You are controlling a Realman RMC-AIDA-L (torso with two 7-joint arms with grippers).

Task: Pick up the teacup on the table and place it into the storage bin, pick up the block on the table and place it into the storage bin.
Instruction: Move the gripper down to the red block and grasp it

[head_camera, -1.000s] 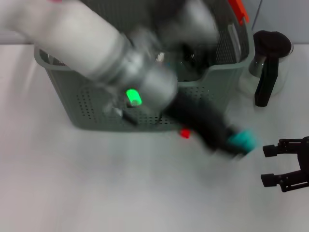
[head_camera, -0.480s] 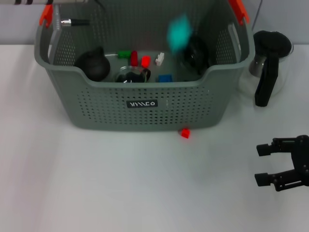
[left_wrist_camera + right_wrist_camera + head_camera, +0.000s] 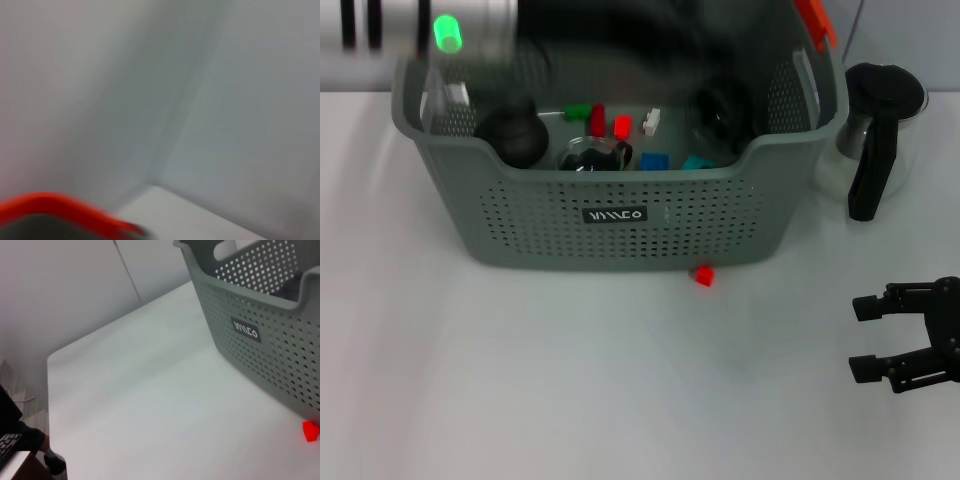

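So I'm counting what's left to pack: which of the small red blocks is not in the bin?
The small red block lying on the white table, just in front of the grey-green perforated storage bin; the other red pieces lie inside it.

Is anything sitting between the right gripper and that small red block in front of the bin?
Nothing visible. Bare table lies between the right gripper and the red block, which sits against the storage bin front wall.
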